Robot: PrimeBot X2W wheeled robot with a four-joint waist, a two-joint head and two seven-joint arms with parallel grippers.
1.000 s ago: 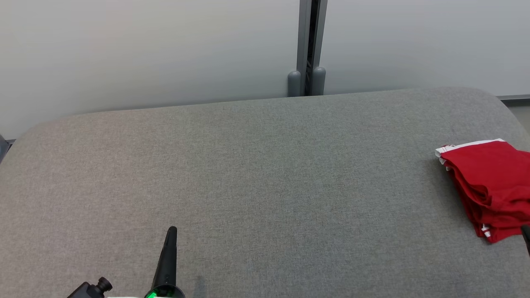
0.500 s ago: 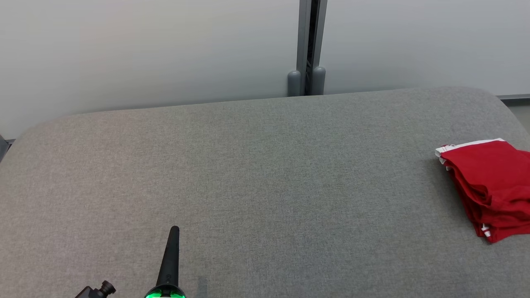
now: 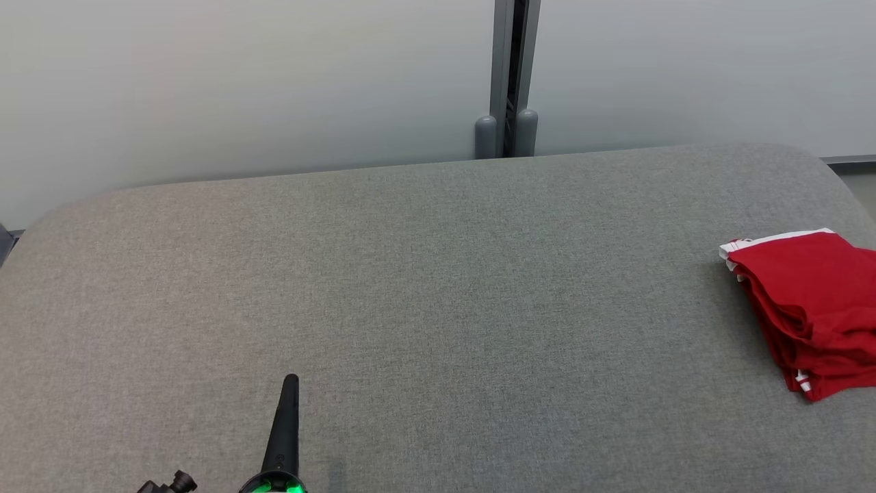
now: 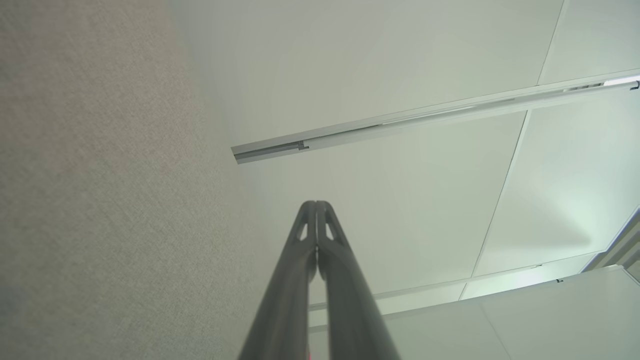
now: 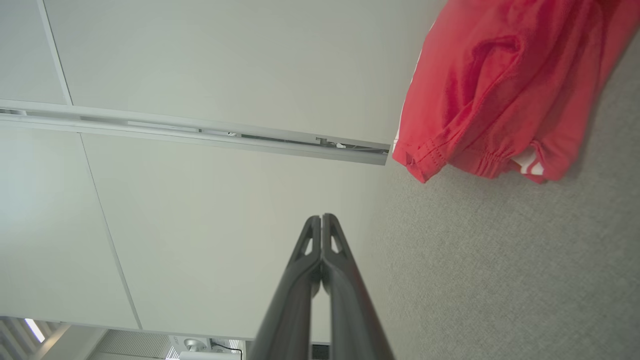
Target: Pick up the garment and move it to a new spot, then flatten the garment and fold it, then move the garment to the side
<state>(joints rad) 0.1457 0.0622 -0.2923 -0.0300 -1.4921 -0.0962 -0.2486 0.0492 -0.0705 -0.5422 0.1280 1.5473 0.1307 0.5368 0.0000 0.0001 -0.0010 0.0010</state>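
The folded red fabric garment (image 3: 811, 301) looks light and limp (layers may slide); pinch its hem. The left gripper (image 4: 316, 205) and right gripper (image 5: 321, 217), off it, are closed.

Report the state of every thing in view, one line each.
red garment: folded in loose layers, lying flat on the right side of the grey surface, not held.
left gripper: shut, empty, fingers pressed together.
right gripper: shut, empty, apart from the red garment.
grey surface: bare apart from the red garment.
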